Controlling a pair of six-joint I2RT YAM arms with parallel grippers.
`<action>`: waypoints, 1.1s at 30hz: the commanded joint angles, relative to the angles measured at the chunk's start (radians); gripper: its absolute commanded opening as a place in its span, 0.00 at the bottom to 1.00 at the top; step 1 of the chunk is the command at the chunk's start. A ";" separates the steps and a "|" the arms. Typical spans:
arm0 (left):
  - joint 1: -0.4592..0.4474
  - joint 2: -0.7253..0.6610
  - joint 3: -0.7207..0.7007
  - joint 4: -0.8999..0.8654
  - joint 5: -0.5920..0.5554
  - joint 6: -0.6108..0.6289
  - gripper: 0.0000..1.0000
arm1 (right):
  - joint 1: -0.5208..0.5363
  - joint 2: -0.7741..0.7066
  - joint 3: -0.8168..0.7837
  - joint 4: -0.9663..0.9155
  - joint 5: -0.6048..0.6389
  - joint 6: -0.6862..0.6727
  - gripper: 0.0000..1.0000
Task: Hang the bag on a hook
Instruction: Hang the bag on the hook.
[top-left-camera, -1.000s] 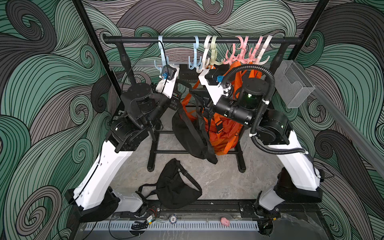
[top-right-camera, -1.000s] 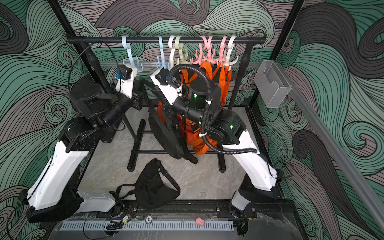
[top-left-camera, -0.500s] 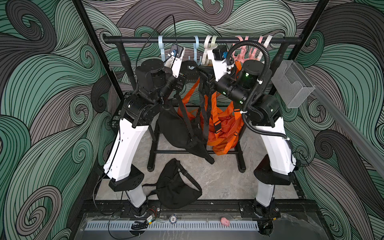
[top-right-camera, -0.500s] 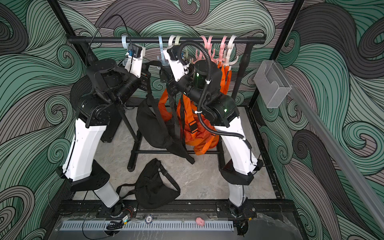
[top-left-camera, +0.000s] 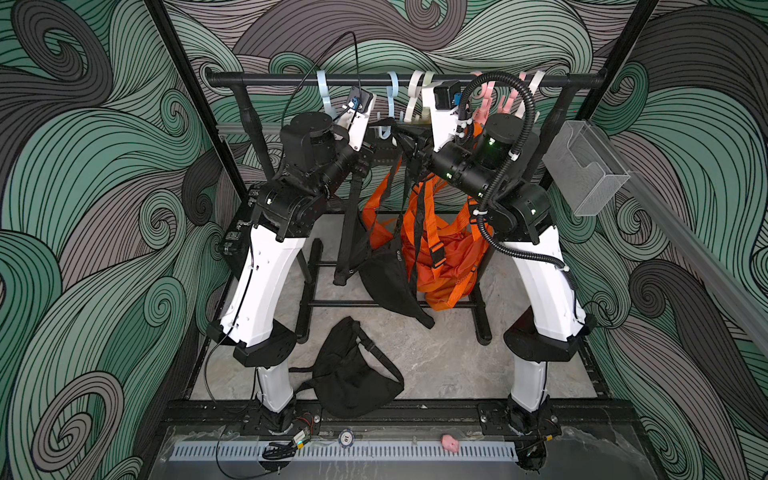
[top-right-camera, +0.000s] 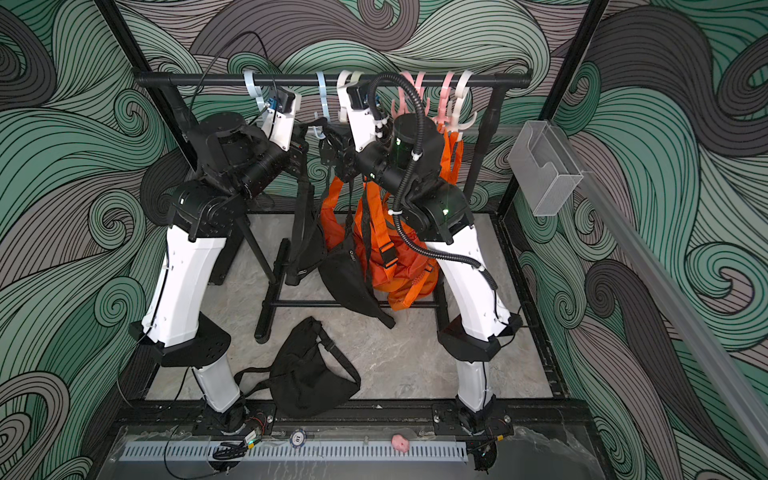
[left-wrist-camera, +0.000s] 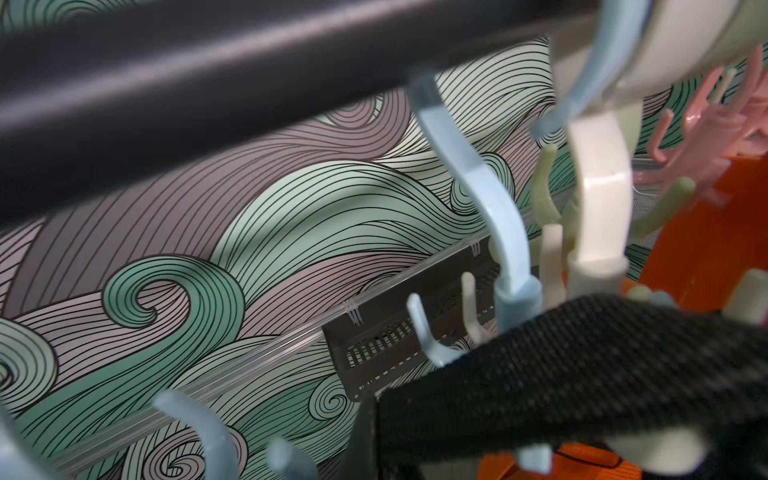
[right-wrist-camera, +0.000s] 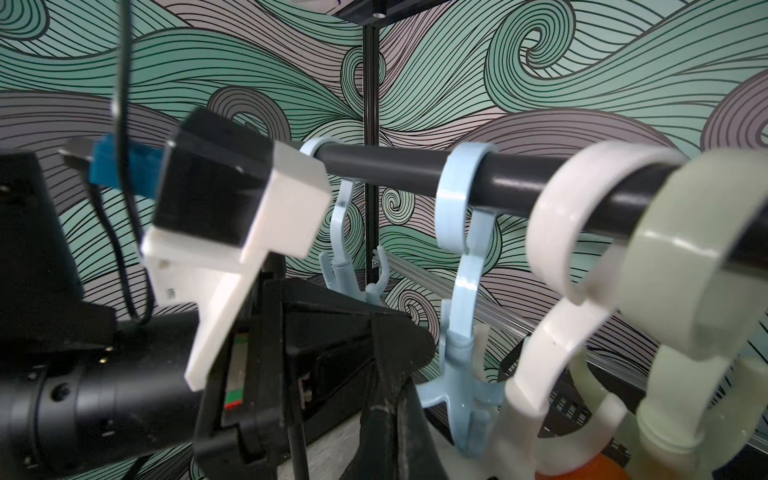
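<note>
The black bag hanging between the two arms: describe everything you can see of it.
The black bag is a soft, dark fabric sling pouch, limp and tilted, hanging clear of the floor in front of the orange bags. Its woven webbing strap spans between the shut left end effector and right end effector, close by the light blue hook; whether it has caught is unclear.

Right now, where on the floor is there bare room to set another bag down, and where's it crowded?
Free: the marble floor between the black bag lying in front and the right arm's base. Crowded: under the rail, where the hanging black bag and orange bags fill the middle.
</note>
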 joint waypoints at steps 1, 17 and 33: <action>0.028 0.015 0.032 -0.016 -0.012 -0.010 0.00 | -0.018 -0.013 0.033 0.068 -0.030 0.032 0.00; 0.042 -0.045 -0.150 -0.059 0.025 -0.093 0.00 | -0.018 -0.102 -0.225 0.051 -0.038 0.104 0.00; 0.028 -0.312 -0.467 0.037 0.054 -0.255 0.99 | 0.013 -0.383 -0.601 0.227 0.037 0.031 0.58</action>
